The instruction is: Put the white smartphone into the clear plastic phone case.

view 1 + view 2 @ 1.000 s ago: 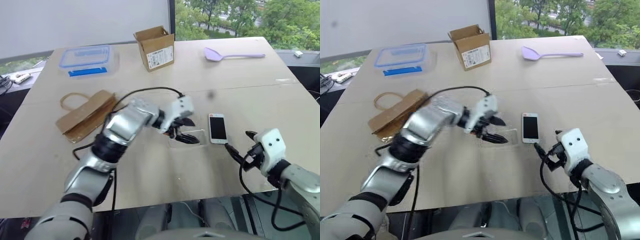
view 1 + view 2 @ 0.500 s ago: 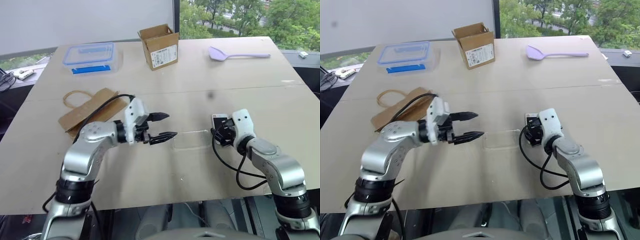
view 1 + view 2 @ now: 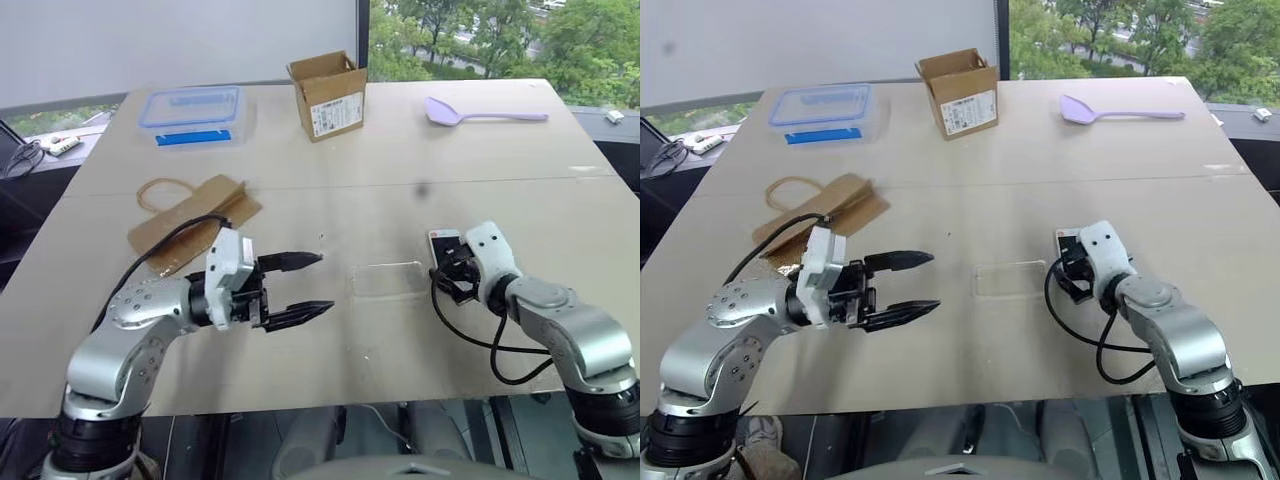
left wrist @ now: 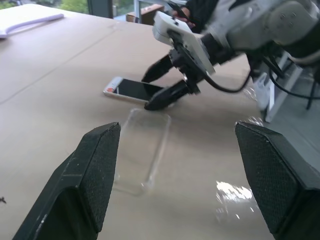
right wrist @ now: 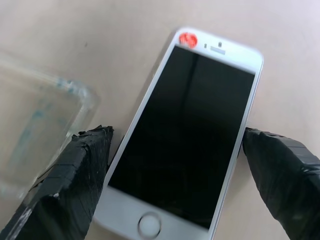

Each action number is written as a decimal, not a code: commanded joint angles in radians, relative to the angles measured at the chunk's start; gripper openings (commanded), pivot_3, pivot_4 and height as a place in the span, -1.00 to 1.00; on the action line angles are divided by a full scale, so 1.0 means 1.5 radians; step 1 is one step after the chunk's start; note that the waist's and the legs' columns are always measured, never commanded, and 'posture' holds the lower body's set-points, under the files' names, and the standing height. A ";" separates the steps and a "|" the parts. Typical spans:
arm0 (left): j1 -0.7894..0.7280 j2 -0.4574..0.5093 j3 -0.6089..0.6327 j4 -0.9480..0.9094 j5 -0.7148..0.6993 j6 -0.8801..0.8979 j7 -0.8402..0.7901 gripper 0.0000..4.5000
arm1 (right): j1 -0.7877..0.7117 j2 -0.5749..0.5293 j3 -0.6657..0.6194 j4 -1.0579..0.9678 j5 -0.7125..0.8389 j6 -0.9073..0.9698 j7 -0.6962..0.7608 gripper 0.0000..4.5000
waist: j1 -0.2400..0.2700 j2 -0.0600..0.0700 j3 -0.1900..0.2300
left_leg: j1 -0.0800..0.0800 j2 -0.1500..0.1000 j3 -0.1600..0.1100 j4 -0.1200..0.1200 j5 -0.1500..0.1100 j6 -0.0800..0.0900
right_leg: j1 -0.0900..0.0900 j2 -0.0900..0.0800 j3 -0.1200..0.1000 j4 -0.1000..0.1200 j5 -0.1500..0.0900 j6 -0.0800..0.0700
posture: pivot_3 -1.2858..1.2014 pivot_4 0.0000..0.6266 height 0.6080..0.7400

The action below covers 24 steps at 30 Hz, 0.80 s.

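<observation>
Clear plastic phone case [image 3: 385, 279] seemingly empty — both claws spread, right claw [image 5: 175, 145] straddling white smartphone [image 5: 187, 135].

My left arm bends in from the lower left of the frame; its left gripper [image 3: 297, 288] lies nearly level, pointing toward the centre, fingers spread wide. My right arm enters from the lower right; its right gripper [image 3: 448, 268] tilts downward, fingers parted.

Wide tan wooden bench [image 3: 420, 140], pale grey wall panel [image 3: 180, 40] behind, window [image 3: 480, 35] onto green trees, daylight
</observation>
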 commanded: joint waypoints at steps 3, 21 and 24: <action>-0.008 0.018 0.010 0.034 -0.011 -0.037 -0.023 0.68 | 0.037 -0.038 -0.026 0.047 0.013 0.050 0.028 0.44 | 0.001 0.000 0.000 | 0.000 0.000 -0.001 0.000 0.000 0.000 | 0.000 0.000 -0.001 -0.001 0.000 0.000 | 0.03 -0.52 1.00; 0.019 -0.007 -0.027 0.068 0.043 -0.103 0.026 0.68 | -0.062 -0.241 -0.040 0.125 0.052 -0.398 0.432 0.30 | -0.022 0.004 0.002 | -0.001 0.001 0.000 -0.001 0.000 0.000 | -0.001 0.000 0.000 -0.002 0.000 0.000 | 0.03 -0.52 1.00; 0.015 -0.012 -0.026 0.094 0.051 -0.133 0.022 0.68 | -0.120 -0.296 0.067 0.184 -0.032 -0.507 0.542 0.30 | -0.025 0.004 0.003 | -0.001 0.001 0.001 -0.001 0.000 0.000 | -0.001 0.000 0.000 -0.003 0.000 0.000 | 0.03 -0.52 1.00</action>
